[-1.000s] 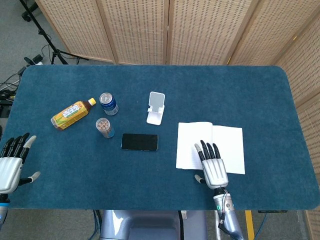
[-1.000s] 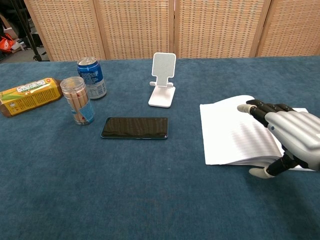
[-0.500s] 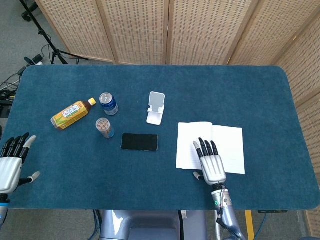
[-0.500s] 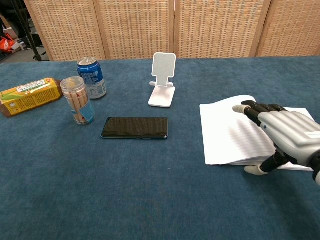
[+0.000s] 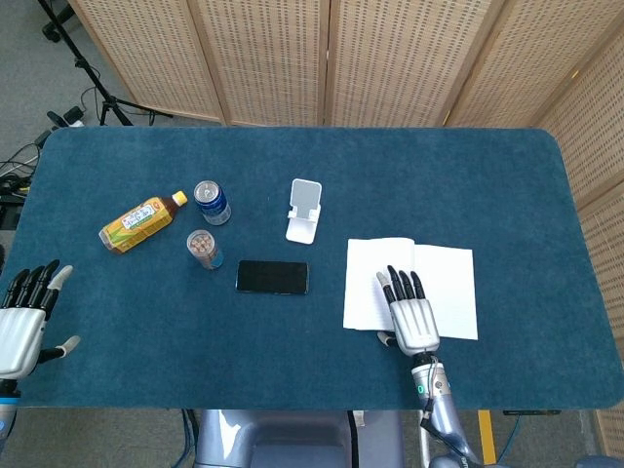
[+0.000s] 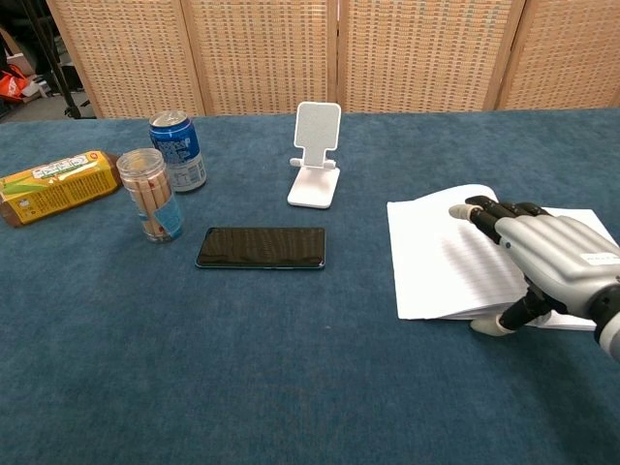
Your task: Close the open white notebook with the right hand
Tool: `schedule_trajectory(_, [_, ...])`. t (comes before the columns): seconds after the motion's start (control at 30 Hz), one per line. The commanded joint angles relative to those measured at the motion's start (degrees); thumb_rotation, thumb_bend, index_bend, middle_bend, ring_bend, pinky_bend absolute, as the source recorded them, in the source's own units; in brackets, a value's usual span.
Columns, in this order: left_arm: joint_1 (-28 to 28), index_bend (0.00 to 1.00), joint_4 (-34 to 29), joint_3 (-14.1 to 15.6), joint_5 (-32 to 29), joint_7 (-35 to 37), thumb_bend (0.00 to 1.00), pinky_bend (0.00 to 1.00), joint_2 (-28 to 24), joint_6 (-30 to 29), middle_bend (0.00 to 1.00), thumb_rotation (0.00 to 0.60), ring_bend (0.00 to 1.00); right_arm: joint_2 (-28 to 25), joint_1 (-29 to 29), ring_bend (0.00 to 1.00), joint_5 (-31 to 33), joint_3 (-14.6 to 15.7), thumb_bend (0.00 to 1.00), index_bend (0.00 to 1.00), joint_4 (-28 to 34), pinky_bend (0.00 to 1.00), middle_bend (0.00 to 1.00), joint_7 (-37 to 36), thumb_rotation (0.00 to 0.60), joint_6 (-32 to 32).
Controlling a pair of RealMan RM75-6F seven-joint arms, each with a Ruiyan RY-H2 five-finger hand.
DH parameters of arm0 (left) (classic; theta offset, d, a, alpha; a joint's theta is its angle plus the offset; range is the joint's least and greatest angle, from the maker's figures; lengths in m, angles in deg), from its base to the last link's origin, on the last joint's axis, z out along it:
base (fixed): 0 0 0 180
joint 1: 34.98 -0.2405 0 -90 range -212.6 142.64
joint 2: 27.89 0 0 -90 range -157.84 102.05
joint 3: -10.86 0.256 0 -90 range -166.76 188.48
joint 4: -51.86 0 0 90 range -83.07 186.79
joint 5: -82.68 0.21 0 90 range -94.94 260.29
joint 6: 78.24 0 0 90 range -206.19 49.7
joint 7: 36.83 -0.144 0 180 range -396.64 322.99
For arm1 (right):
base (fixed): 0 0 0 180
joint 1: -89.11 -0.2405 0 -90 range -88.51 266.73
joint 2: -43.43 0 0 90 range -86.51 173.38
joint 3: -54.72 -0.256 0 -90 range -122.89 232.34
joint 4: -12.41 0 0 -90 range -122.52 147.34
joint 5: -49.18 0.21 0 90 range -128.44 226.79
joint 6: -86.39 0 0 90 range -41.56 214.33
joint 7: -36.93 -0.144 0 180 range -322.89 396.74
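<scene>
From the head view, the white notebook (image 5: 410,287) lies open on the table (image 5: 507,185) at its near right, the right hand (image 5: 410,317) flat over the middle, fingers (image 5: 394,284) straight and slightly apart. The left hand (image 5: 21,322) hovers off the table's near-left edge, fingers spread, holding nothing.

The chest view omits that hand, but shows the right thumb (image 6: 490,325) hanging past the notebook's near edge.

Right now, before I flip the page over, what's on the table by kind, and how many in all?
Drinks: 2, the tea bottle and the blue can
Snack jars: 1, the clear stick jar
Phones: 1, the black phone
Phone stands: 1, the white stand
Notebooks: 1, the open white notebook, with the right hand over it
Total: 6
</scene>
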Motion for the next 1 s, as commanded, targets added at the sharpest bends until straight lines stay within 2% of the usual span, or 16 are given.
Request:
schedule_trajectory(0.03, [0.0, 0.0, 0.0, 0.0, 0.1, 0.0, 0.0, 0.0, 0.0, -0.1, 0.0, 0.6, 0.0, 0.1, -0.1, 0.0, 0.3, 0.0, 0.0, 0.0, -0.3, 0.0, 0.0, -0.2, 0.6, 0.2])
schedule_trajectory(0.23, [-0.1, 0.0, 0.0, 0.1, 0.2, 0.1, 0.0, 0.0, -0.1, -0.2, 0.0, 0.6, 0.0, 0.3, -0.2, 0.0, 0.8, 0.1, 0.0, 0.0, -1.1, 0.0, 0.0, -0.7, 0.6, 0.3])
schedule_trajectory(0.33, [-0.1, 0.0, 0.0, 0.1, 0.3, 0.1, 0.0, 0.0, -0.1, -0.2, 0.0, 0.6, 0.0, 0.3, -0.2, 0.0, 0.9, 0.2, 0.04, 0.0, -1.6, 0.0, 0.0, -1.3, 0.6, 0.3])
schedule_trajectory(0.57, [0.0, 0.0, -0.1, 0.4, 0.7, 0.1, 0.0, 0.0, 0.0, 0.0, 0.0, 0.6, 0.0, 0.7, 0.2, 0.0, -0.1, 0.4, 0.35, 0.0, -2.9, 0.0, 0.0, -3.4, 0.6, -1.4])
schedule_trajectory(0.63, [0.0, 0.0, -0.1, 0.4, 0.8, 0.2, 0.0, 0.0, 0.0, -0.1, 0.0, 0.6, 0.0, 0.7, 0.3, 0.0, -0.3, 0.4, 0.4, 0.0, -3.0, 0.0, 0.0, -3.6, 0.6, -2.0])
schedule_trajectory(1.0, [-0.1, 0.0, -0.1, 0.4, 1.2, 0.2, 0.0, 0.0, 0.2, -0.6, 0.0, 0.6, 0.0, 0.7, 2.1, 0.0, 0.0, 0.5, 0.41, 0.0, -2.3, 0.0, 0.0, -4.8, 0.6, -4.9])
